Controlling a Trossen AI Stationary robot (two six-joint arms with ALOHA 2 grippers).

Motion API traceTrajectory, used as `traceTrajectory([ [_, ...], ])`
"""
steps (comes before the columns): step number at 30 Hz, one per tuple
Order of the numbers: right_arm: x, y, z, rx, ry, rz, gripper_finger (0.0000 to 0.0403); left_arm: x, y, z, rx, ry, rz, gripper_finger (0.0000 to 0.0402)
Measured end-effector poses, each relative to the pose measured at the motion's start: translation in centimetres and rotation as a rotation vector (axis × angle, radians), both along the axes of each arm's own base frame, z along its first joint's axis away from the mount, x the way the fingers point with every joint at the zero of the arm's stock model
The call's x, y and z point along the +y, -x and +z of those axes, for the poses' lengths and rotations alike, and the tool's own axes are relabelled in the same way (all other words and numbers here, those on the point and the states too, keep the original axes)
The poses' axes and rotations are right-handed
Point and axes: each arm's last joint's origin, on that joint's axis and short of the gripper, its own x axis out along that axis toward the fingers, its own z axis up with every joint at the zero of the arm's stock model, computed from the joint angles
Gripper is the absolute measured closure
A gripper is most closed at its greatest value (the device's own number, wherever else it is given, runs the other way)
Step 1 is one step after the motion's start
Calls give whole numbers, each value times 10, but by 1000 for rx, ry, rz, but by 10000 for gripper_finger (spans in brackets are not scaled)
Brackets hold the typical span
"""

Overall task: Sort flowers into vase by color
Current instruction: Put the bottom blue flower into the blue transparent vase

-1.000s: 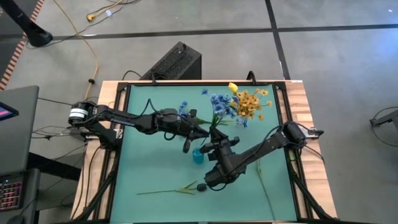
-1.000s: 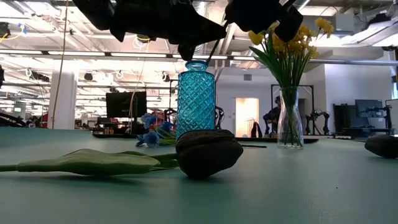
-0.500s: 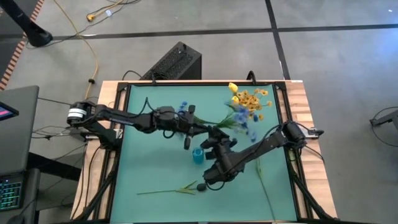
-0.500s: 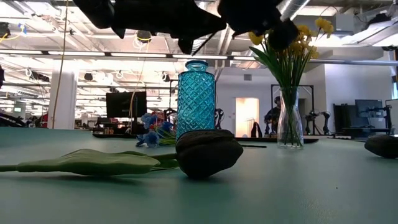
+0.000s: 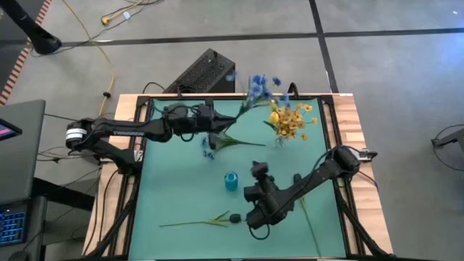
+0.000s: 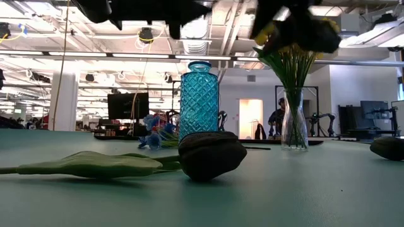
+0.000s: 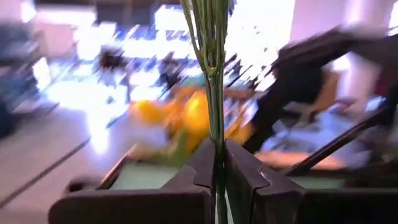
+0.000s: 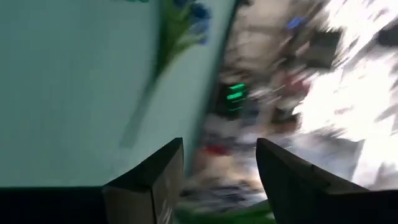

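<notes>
Over on the left side of the table [image 5: 167, 181], the left gripper [image 7: 216, 180] is clamped tight on a bunch of thin green stalks, so it's carrying the blue flowers [image 5: 258, 85], which hang out past the far edge, up in the air. Best guess is it's got them lifted high so the stalks can be lined up over a vase neck and dropped in.

Moving toward the middle, the blue vase [image 5: 231, 180] stands upright and looks empty, which is presumably where the blue ones belong. A few loose blue blooms [image 5: 209, 151] lie on the mat near the left arm. A dark-budded stem [image 5: 199, 220] lies flat near the front, not sorted yet.

Further right, the yellow flowers [image 5: 291, 120] already sit in the clear vase [image 6: 294, 128] at the back. The right gripper [image 8: 214, 171] is in the air over the front, just right of the blue vase, jaws apart with nothing between them, probably clearing out of the way.
</notes>
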Motion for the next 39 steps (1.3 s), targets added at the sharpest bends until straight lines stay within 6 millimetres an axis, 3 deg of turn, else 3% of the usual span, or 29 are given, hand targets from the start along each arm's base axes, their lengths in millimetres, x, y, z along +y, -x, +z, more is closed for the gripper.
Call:
traceTrajectory([
  [3, 2, 7, 1, -92, -149, -130, 191, -8, 12, 5, -144, -8, -110, 397],
  [6, 10, 15, -5, -128, -187, -144, 200, -17, 24, 0, -259, -11, -209, 397],
  [11, 24, 35, -24, -174, -125, -109, 217, -41, 37, -26, -358, -12, -321, 397],
  [16, 30, 41, -37, -482, -67, -50, 232, -69, 38, -45, -366, -38, -384, 398],
  [20, 23, 37, -27, -671, -131, -108, 237, -85, 32, -50, -355, -67, -393, 398],
  [26, 10, 36, 10, -921, -258, -173, 236, -92, 29, -47, -370, -106, -393, 398],
  [28, 4, 37, 24, -877, -347, -216, 236, -93, 29, -48, -361, -106, -401, 398],
  [32, -17, 24, 43, -575, -657, -241, 237, -89, 28, -51, -328, -80, -410, 397],
  [36, -30, -1, 45, -426, -933, 35, 237, -85, 27, -52, -304, -37, -444, 397],
  [39, -35, -14, 43, -544, -1022, 272, 237, -87, 28, -55, -288, -39, -469, 398],
])
